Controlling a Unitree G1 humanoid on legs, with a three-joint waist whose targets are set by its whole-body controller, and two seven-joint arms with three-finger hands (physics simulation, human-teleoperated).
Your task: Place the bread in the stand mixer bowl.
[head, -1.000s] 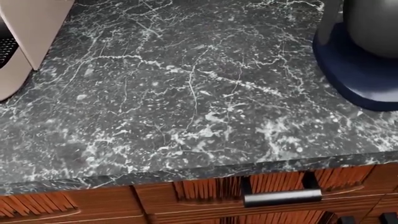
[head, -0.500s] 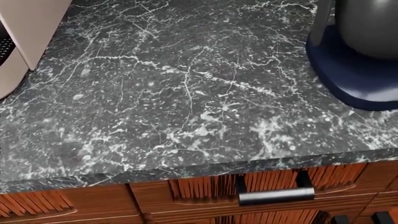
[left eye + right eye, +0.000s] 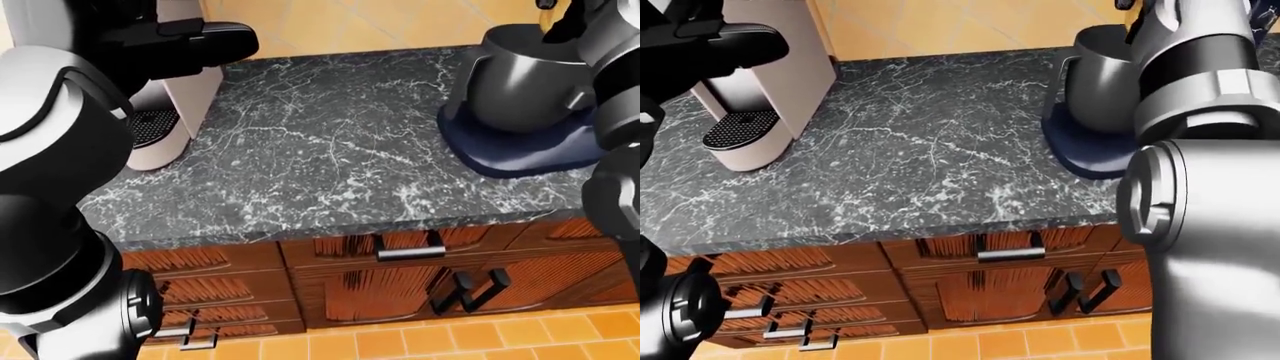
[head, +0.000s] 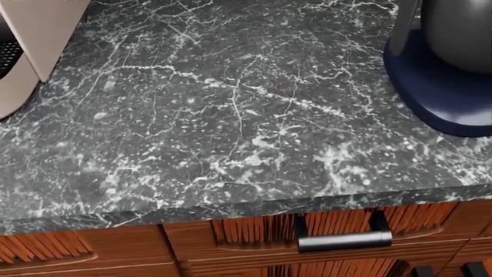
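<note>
Stand mixer bowl point(image 3: 520, 79) sits on navy mixer base point(image 4: 442, 92) at right of dark marble counter point(image 4: 231, 115); coffee machine point(image 3: 755, 97) at left. Bread partly visible. Both arms frame the eye views; hand states cannot be told.

The left arm point(image 3: 60, 187) fills the left edge of the left-eye view as glossy black rounded segments capped by a pale grey shell, with a ribbed black joint disc at lower left. The right arm point(image 3: 1210, 187) is a large silver-grey cylinder with a round end cap, banded black above.
</note>
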